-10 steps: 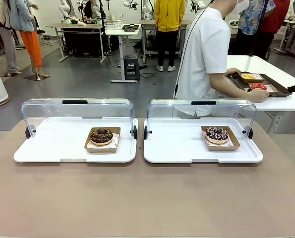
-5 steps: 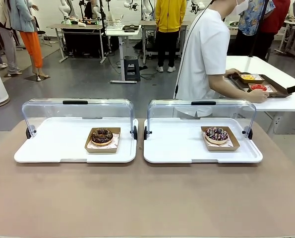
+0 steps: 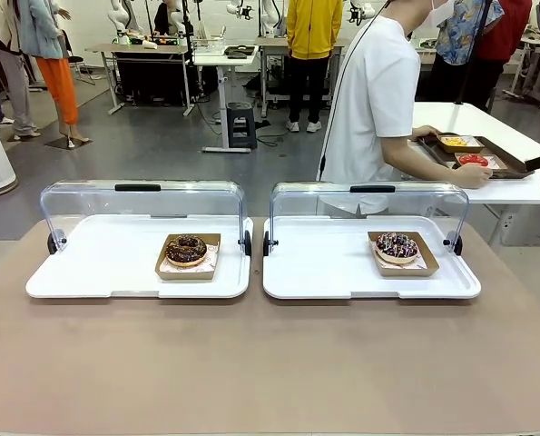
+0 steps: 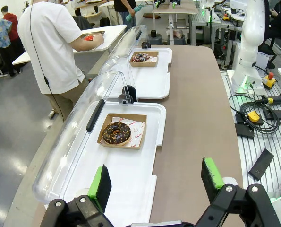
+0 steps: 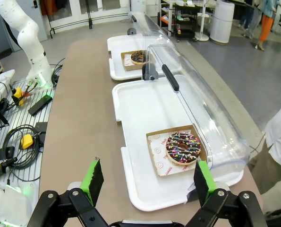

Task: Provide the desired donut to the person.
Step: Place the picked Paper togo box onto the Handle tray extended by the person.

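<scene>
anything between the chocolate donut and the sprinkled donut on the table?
Front view: no loose item, just bare white tray floor beside the chocolate donut, the two trays' adjoining rims with the black lid hinges, then bare tray up to the sprinkled donut.

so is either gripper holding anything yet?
Nothing held. Left gripper and right gripper both open, above the table, clear of both donuts.

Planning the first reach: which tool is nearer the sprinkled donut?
Right. The right tool hangs open just short of the sprinkled donut; from the left tool it sits on the farther tray.
</scene>
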